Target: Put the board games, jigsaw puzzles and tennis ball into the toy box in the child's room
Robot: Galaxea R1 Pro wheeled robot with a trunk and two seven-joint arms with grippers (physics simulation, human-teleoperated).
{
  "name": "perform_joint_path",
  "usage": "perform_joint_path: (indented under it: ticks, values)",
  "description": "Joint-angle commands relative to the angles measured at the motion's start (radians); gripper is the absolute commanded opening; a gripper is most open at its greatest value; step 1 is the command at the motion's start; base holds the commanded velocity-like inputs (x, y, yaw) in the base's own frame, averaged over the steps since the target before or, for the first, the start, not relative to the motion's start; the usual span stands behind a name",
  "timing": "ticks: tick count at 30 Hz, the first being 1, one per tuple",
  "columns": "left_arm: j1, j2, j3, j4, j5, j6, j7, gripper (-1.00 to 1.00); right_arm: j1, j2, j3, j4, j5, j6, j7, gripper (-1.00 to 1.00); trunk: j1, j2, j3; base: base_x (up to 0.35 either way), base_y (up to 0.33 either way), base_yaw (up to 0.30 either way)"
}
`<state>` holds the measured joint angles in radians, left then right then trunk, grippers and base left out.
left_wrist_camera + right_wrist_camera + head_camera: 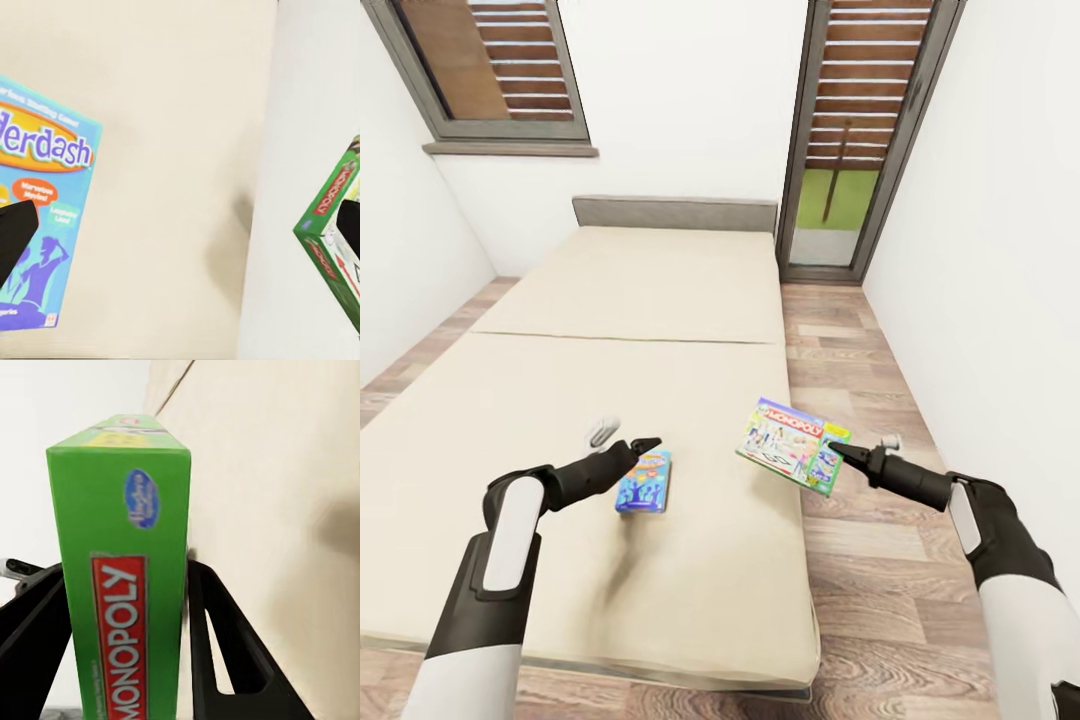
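Two board games are in sight, and the robot has an arm out toward each. The green Monopoly box [792, 445] is off the bed [660, 300], held in the air over the mattress's right edge, tilted so its printed lid faces up and back toward the head camera. The right gripper [838, 449] holds it by the near end; in the right wrist view its jaws press against both broad faces of the Monopoly box [124, 577], one black finger [217, 652] on each side, with the red logo strip running between them.

The blue Balderdash box [644, 482] lies flat on the beige mattress, lid up, roughly in the middle of the near half of the bed. The left gripper [645, 443] hovers just beside its far edge, fingers pointing toward the right arm. In the left wrist view the Balderdash box [45, 202] sits at one side with a dark fingertip [15, 232] in front of it, and the other fingertip shows at the opposite edge in front of the Monopoly box [330, 217]; the jaws stand wide, with nothing between them.

A slatted window [490, 60] is set above the head of the bed, and a glazed door [855, 140] stands in the far right corner. Wooden floor [880, 560] runs along the bed's right side.
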<state>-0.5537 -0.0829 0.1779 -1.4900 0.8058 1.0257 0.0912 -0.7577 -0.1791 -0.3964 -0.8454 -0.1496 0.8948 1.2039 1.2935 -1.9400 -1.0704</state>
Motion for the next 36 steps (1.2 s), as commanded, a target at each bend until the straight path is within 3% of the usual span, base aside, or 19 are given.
perform_joint_path:
  ticks: [1,10,21,36]
  values:
    - [0.001,-0.001,0.003,-0.001,0.010,0.005,0.010,1.00,0.009,0.001,0.004,-0.023,0.001,0.014,0.006,-1.00,-0.004,0.007,0.003,0.000,0.000,0.000]
    - [0.006,0.002,0.009,0.002,0.003,0.003,0.014,1.00,0.081,0.004,0.019,-0.205,-0.002,0.067,0.021,-1.00,-0.039,0.070,0.031,0.000,0.000,0.000]
    - [0.015,0.008,0.012,0.009,0.003,0.001,0.016,1.00,0.118,0.004,0.037,-0.364,0.000,0.152,0.023,-1.00,-0.081,0.147,0.072,0.000,0.000,0.000]
    - [0.019,0.009,0.015,0.013,0.002,-0.001,0.016,1.00,0.126,0.005,0.085,-0.410,0.003,0.152,0.021,-1.00,-0.138,0.252,0.141,0.000,0.000,0.000]
